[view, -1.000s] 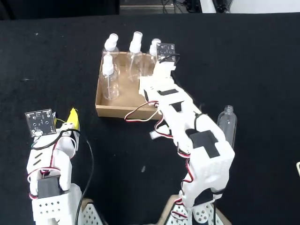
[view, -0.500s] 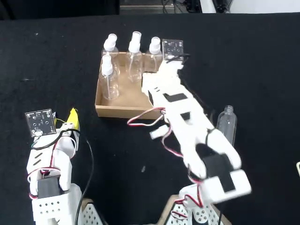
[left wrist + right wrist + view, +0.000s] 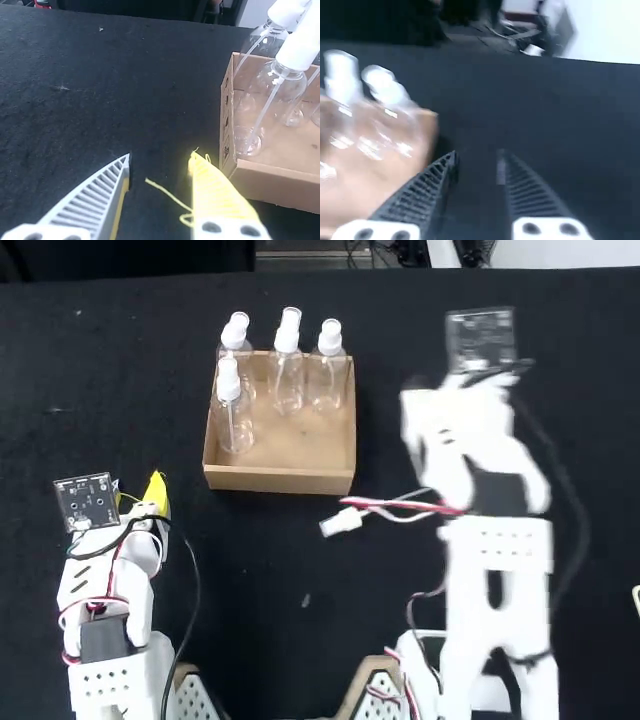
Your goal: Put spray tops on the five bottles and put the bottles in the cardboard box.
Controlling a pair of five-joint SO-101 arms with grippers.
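**Left side.** The left arm (image 3: 105,590) stands at the near-left corner of the black table (image 3: 120,360). Its end effector (image 3: 159,167) is open. A grey finger (image 3: 112,182) and a yellow finger (image 3: 210,185) are spread apart, with nothing between them. It sits low over the bare table, near the left wall of the cardboard box (image 3: 280,480), but does not touch it.

**Centre.** The cardboard box rests on the table, open side up, and four bottles with spray tops stand upright in it.
- The front-left bottle (image 3: 232,418) is by the left wall.
- The back-left bottle (image 3: 239,338), back-middle bottle (image 3: 288,365) and back-right bottle (image 3: 328,370) line the far wall.

A loose white spray top lies on the table just in front of the box's near-right corner.

**Right side.** The right arm (image 3: 495,540) stands well to the right of the box. Its end effector (image 3: 476,156) is open. The two dark fingers are parted and empty over the table, with the box and its bottles off to one side.
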